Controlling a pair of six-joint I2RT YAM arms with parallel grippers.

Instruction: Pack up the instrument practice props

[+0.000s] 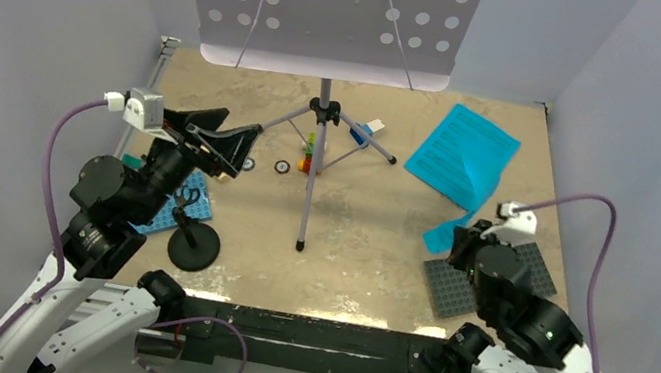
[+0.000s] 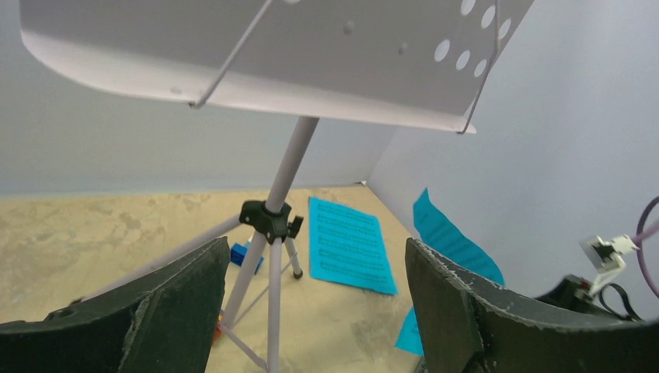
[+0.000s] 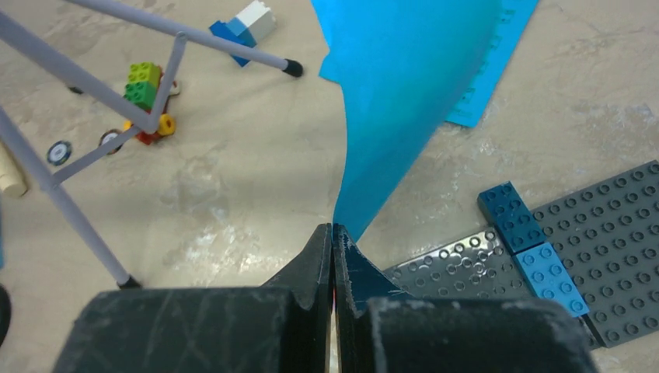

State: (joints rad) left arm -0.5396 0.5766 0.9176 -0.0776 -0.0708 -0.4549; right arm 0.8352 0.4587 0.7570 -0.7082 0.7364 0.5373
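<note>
The lavender hole-punched music stand (image 1: 332, 4) stands on its silver tripod (image 1: 315, 154) at the back centre. Teal sheet-music pages (image 1: 467, 149) lie at the back right. My right gripper (image 3: 332, 233) is shut on the corner of one teal page (image 3: 404, 101), which curves up from the table; it shows in the top view too (image 1: 448, 235). The black round-based mic stand (image 1: 192, 246) stands at the front left. My left gripper (image 1: 236, 133) is open and empty, raised, facing the tripod hub (image 2: 270, 217). A cream tip (image 3: 8, 175), maybe the microphone, shows at the right wrist view's left edge.
Grey baseplates (image 1: 484, 273) with blue bricks (image 3: 528, 233) lie under the right arm. A blue baseplate (image 1: 161, 216) lies under the left arm. Small coloured bricks (image 1: 310, 153) and a blue-and-white brick (image 1: 366, 132) sit between the tripod legs. Grey walls enclose the table.
</note>
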